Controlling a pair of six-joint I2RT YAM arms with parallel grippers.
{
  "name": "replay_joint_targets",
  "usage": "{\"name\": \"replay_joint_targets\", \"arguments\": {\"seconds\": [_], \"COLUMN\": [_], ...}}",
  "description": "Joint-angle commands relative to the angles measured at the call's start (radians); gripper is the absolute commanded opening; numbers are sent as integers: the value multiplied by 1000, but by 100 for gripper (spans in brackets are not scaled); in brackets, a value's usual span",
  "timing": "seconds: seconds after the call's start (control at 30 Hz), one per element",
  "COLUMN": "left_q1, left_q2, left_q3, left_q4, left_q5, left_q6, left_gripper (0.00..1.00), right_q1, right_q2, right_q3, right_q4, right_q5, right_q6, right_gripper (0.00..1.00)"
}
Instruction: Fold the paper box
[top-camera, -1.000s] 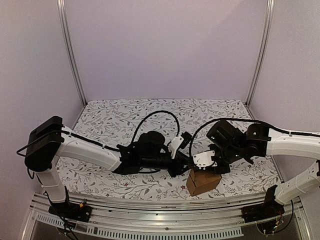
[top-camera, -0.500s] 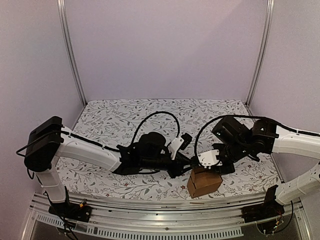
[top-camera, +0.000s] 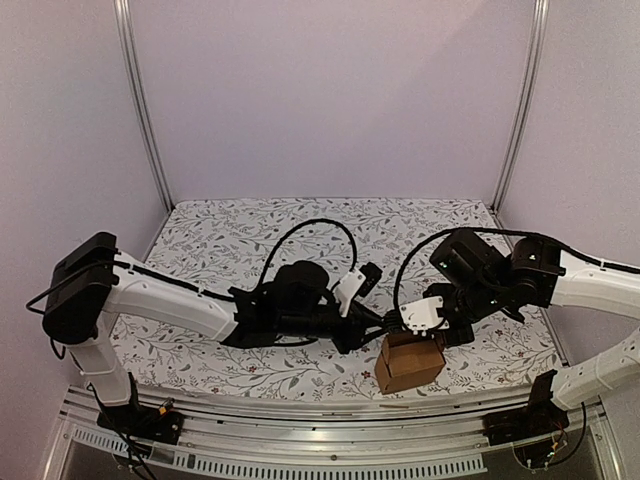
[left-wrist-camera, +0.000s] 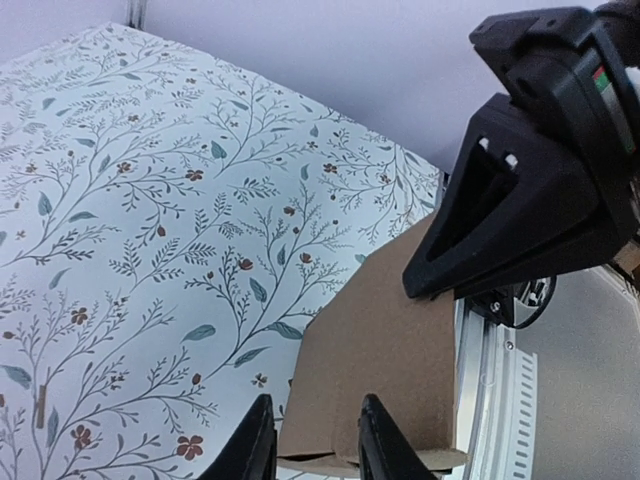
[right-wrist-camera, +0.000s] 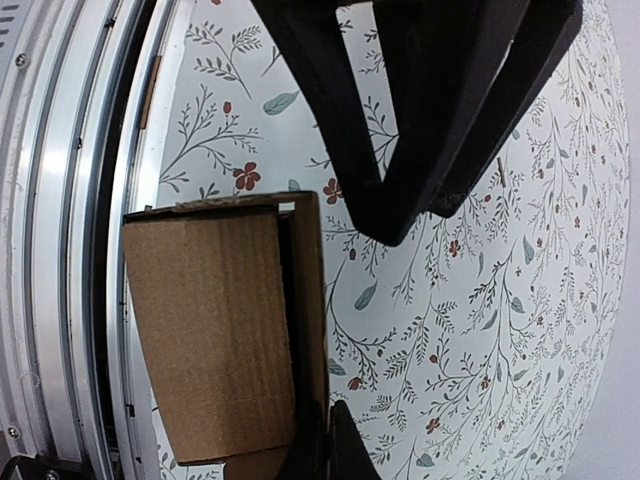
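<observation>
Plainly the paper box (top-camera: 408, 362) is light, thin card. It should be stiff across each panel, ready to hinge at its creases, quick to dent under a hard squeeze, and likely to slide on the cloth (top-camera: 240, 240) if pushed without support. I judge the best hold is a wall's free edge or a flap's rim, near a crease.

It is plain brown and unprinted, already a small cuboid. One broad panel lies across it with a dark gap along the wall farthest from the rail (right-wrist-camera: 70, 250). The box sits just beside that rail.

The left gripper (left-wrist-camera: 318, 435) has its fingers partly closed near the box on its side away from the rail, not holding it. The right gripper (right-wrist-camera: 328, 440) is clenched tight at the far-from-rail wall; whether card is caught there, I cannot tell.
</observation>
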Motion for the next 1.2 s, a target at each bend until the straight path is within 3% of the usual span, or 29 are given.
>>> {"name": "replay_joint_targets", "arguments": {"seconds": [0.0, 0.47, 0.73, 0.93, 1.17], "left_q1": [17, 95, 94, 95, 104], "left_q2": [-76, -232, -129, -23, -7], "left_q3": [-35, -158, -122, -56, -62], "left_q4": [-25, -77, -18, 14, 22], "left_q5": [-32, -107, -42, -57, -60], "left_q6": [11, 42, 16, 7, -7], "left_gripper": [29, 30, 30, 30, 29], "right_q1": [-3, -30, -139, -143, -142], "right_q2": [-4, 100, 201, 242, 213], "right_q3": [15, 15, 90, 97, 30], "right_q4": [8, 180, 235, 263, 272], "right_q5": [15, 133, 77, 91, 91], "right_q6": [-16, -105, -136, -145, -166], "right_gripper": [0, 0, 0, 0, 0]}}
